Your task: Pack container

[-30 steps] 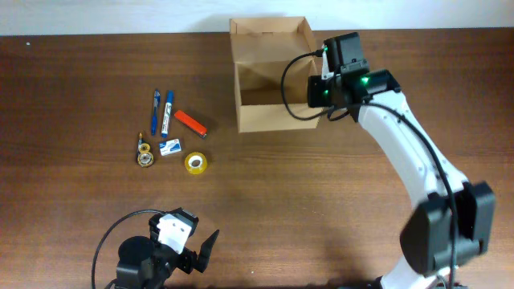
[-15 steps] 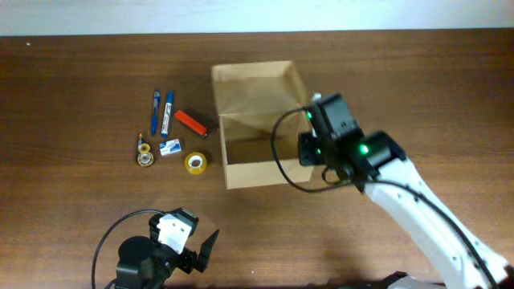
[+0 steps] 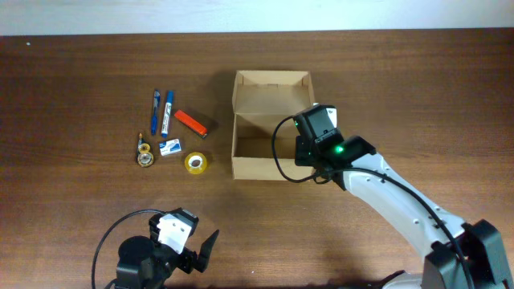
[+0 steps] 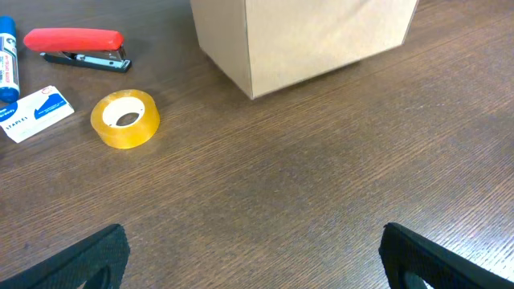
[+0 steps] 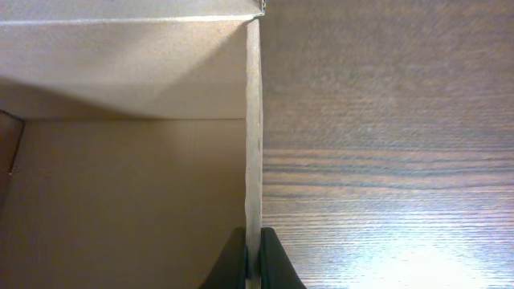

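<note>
Brown cardboard box (image 3: pixel 269 120) sat open and empty, right gripper (image 5: pixel 252 257) clamped on its three-o'clock wall, left gripper (image 4: pixel 255 261) gaping idle; blue pens (image 3: pixel 161 111), red stapler (image 3: pixel 191 122) and yellow tape roll (image 3: pixel 196 164) waited unpacked at nine o'clock.

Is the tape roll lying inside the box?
No, the tape roll lies on the table, left of the box.

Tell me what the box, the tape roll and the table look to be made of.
The box looks like plain matte brown cardboard; the right wrist view shows its thin, fibrous wall edge. The tape roll is glossy, translucent yellow film, probably plastic adhesive tape. The table shows dark wood grain with a slight sheen: solid wood or laminate, I cannot tell.
</note>
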`<state>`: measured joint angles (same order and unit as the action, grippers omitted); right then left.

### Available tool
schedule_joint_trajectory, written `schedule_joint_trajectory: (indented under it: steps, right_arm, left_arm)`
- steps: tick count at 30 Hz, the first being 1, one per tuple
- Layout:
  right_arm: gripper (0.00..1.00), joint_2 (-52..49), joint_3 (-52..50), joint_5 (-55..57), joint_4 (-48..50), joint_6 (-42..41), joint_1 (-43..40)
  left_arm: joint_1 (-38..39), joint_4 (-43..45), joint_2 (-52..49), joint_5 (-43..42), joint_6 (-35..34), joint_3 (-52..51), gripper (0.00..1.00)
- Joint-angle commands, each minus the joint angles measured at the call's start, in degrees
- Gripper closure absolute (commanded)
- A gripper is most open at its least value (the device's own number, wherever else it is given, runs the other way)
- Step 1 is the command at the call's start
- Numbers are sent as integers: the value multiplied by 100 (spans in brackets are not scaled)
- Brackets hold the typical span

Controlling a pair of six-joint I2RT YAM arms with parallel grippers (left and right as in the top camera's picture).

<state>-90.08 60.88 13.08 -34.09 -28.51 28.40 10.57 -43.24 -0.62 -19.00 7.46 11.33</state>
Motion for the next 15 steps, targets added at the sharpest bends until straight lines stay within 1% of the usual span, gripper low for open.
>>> schedule_joint_trajectory:
  steps: [1,6,10,15]
  right_arm:
    - [96,-68,2,122,107,-24,166]
    - [96,-138,2,114,197,-22,245]
    - [96,-138,2,109,203,280,245]
    - [96,-138,2,46,223,304,245]
  left_arm:
    - [2,9,33,-2,-52,-79,1]
    - [2,9,33,-2,-52,-79,0]
    - [2,9,33,-4,-52,-79,1]
    - [2,9,33,-2,-52,-79,0]
